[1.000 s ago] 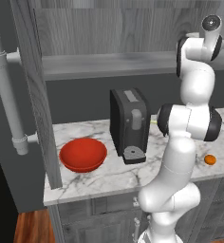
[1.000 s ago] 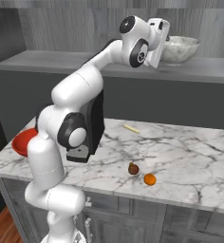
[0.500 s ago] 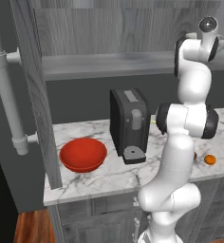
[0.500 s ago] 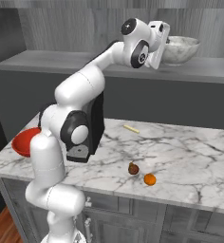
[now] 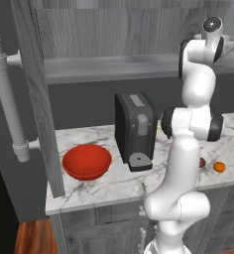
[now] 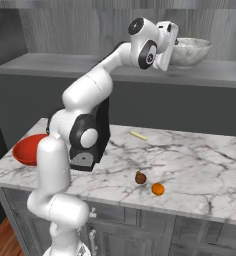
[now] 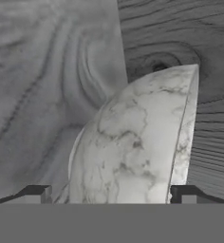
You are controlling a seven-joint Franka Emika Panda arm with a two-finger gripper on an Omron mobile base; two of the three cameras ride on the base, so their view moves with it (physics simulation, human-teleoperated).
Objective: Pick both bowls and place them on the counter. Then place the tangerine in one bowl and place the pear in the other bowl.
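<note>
Marbled bowl [image 6: 191,51] sits upright on grey shelf [image 6: 115,70], mouth up, well above counter [image 6: 200,165]. Arm stretched high, hand level w/ bowl's side; gripper [image 7: 111,193] jaws wide apart, straddling bowl, not clamped. Red bowl [image 5: 87,161] on counter; pear [image 6: 140,177] just beside tangerine [image 6: 158,189].

Soft, even rendered light, faint shadows, no glare; slightly coarse, blurry close-up textures.
</note>
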